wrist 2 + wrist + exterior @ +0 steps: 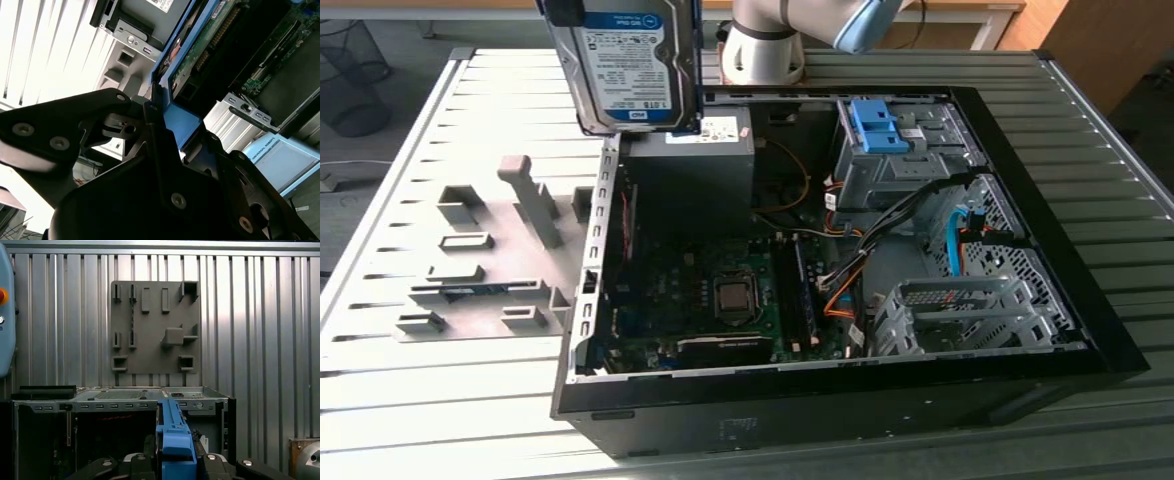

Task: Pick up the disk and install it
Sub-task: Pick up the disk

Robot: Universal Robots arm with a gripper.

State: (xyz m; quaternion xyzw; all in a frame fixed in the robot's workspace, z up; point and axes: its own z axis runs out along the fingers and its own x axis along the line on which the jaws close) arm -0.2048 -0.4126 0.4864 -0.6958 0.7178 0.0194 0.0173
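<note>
The disk (pixel 630 65), silver with a white-and-blue label and a blue carrier frame, hangs upright in the air above the far corner of the open computer case (pixel 1067 300), at the exterior view's left. In the second wrist view my black gripper (pixel 165 125) is shut on the blue carrier (pixel 186 122), and the disk's green circuit side (pixel 210 45) extends beyond the fingers. The first wrist view looks along the carrier's blue edge (pixel 175 440), clamped between the fingers (pixel 220 462), above the case (pixel 125 400).
The case lies open on a slatted metal table (pixel 454 400). Inside are the motherboard (pixel 707 300), a drive bay with blue tabs (pixel 881 125), a metal cage (pixel 961 310) and loose cables. A grey fixture board (pixel 494 250) lies at the exterior view's left. The arm's base (pixel 767 45) stands behind.
</note>
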